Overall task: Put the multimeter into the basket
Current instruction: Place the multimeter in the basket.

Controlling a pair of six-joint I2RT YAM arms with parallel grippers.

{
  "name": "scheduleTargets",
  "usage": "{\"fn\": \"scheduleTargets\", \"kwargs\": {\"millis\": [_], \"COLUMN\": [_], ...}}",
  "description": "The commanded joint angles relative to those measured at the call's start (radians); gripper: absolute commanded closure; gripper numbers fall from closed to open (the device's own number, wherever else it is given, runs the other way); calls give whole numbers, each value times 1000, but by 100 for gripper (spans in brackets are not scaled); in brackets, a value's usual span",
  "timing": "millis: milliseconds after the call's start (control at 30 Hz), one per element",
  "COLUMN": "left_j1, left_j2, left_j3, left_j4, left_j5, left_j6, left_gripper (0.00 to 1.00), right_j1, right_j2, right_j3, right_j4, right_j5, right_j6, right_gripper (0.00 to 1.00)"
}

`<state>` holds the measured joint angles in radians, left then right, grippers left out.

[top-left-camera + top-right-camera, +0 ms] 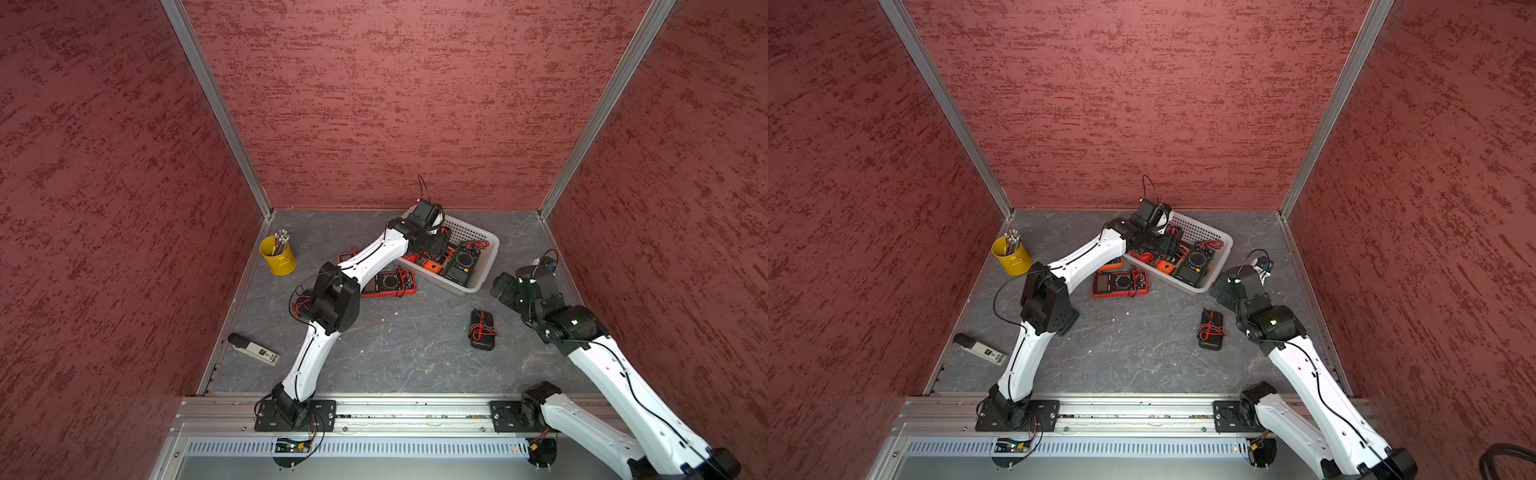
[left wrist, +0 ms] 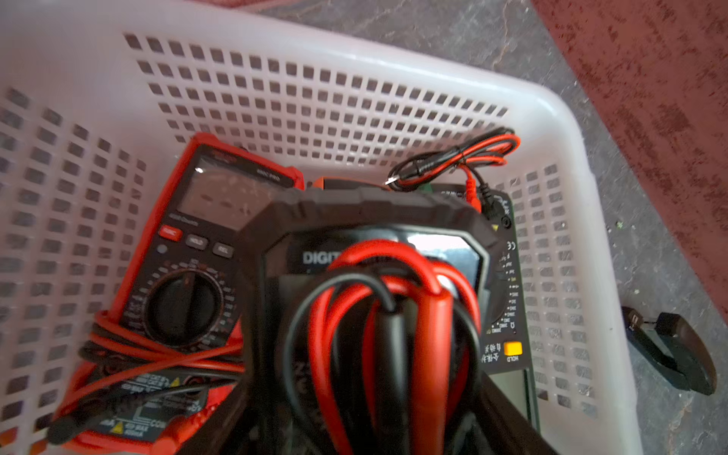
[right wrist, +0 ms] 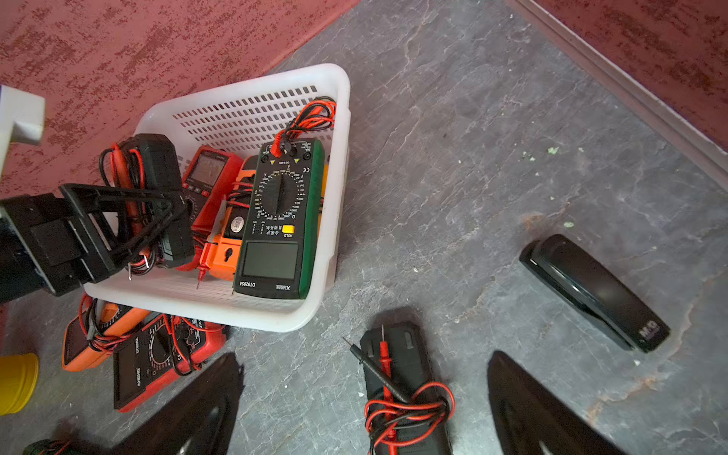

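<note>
The left tool (image 3: 169, 224) reaches over the white basket (image 1: 489, 262) and is clamped on a black multimeter (image 2: 374, 236), its fingers closed against the meter's sides. Red and black test leads are wound round the meter's body. The held meter stands on end inside the basket's outline, though whether it touches the basket floor or the meters under it I cannot tell. Three more meters lie in the basket: a green-edged multimeter (image 3: 279, 220) face up along the wall on the right arm's side, an orange multimeter (image 3: 214, 252) just beside it, and a red multimeter (image 2: 189, 244) next to that, partly behind the held one. The basket sits on the grey table (image 1: 395, 357) near the back wall. The right tool (image 3: 366, 356) hovers with its fingers spread wide and nothing between them, above a face-down multimeter (image 1: 482, 330) that lies on the table, leads wrapped round it, apart from the basket. Just outside the basket's front wall lie a red-cased multimeter (image 1: 388, 282) and, partly under the left arm, an orange-cased multimeter (image 3: 78, 356). A yellow cup (image 1: 277, 255) of pencils (image 1: 281, 241) stands toward the left wall. A black stapler (image 3: 595, 291) lies near the right wall, and a black and silver stapler (image 1: 253, 349) lies near the table's front-left corner.
</note>
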<state>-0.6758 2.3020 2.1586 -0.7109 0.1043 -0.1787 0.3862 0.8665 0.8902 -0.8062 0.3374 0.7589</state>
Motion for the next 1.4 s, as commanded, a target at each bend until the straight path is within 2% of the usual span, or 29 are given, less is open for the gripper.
{"fn": "scheduleTargets", "kwargs": {"millis": [0,167,467,600,733,967,1200,1367], "left_j1": [-10,-21,-37,-39,-40,-45,-57,-62], "left_j2": [17,36,58,62,64,56,11,-92], "left_j3": [35,31,8,8,8,9,-1,-71], "left_j4": [-14,-43,-57,-65,-68,-75,-69,-29], "left_j5": [7,-41,-83,-84,-86,-91,-91,-106], "left_j6": [11,23,49,51,48,42,36,26], "left_gripper": [74,72,61,49,29,6,2,0], "right_j1": [-7,-7,-7,-7,-7,-8,-8,2], "right_j2": [-3,28,69,84,95,115,154,188], "right_j3": [-22,-25,-33,-47,-85,-157,-203,-201], "right_j4": [-30,-49,-88,-104,-108,-95,-48,-39], "right_j5": [-11,-18,-30,-73,-136,-220,-308,-348], "right_j6": [7,8,17,9,7,-2,-9,-29], "right_gripper": [1,4,9,10,9,11,13,11]}}
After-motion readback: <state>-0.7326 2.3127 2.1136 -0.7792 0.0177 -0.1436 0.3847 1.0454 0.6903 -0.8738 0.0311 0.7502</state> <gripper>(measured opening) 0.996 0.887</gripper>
